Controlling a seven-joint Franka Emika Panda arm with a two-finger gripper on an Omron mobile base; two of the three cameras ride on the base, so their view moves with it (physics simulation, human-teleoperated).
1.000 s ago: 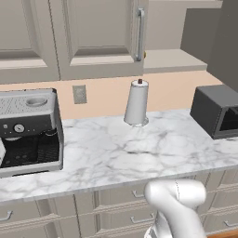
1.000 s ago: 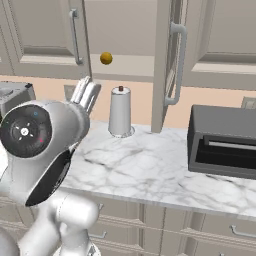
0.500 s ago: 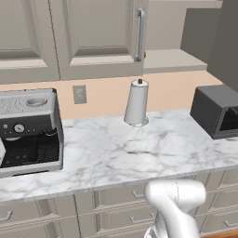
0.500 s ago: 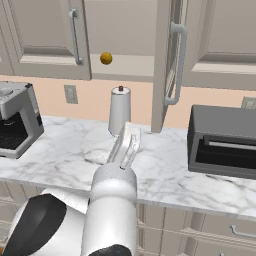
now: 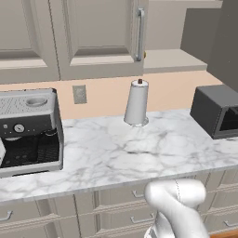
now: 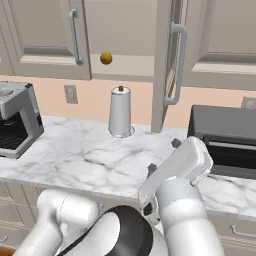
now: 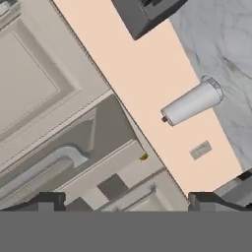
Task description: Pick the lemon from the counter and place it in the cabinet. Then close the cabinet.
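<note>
**Bystanders on my screens**

From the hand camera, I see the paper towel roll (image 7: 193, 102) up and to the right of the claw, standing on the marble against the peach wall. The wall outlet (image 7: 200, 150) sits closer to the claw, just below that roll. The dark microwave (image 7: 147, 14) lies farthest off, at the top edge. The espresso machine (image 5: 29, 130) shows on my left base feed.

arm (image 6: 175, 200): glossy white rounded links | joints: dark, black
</note>
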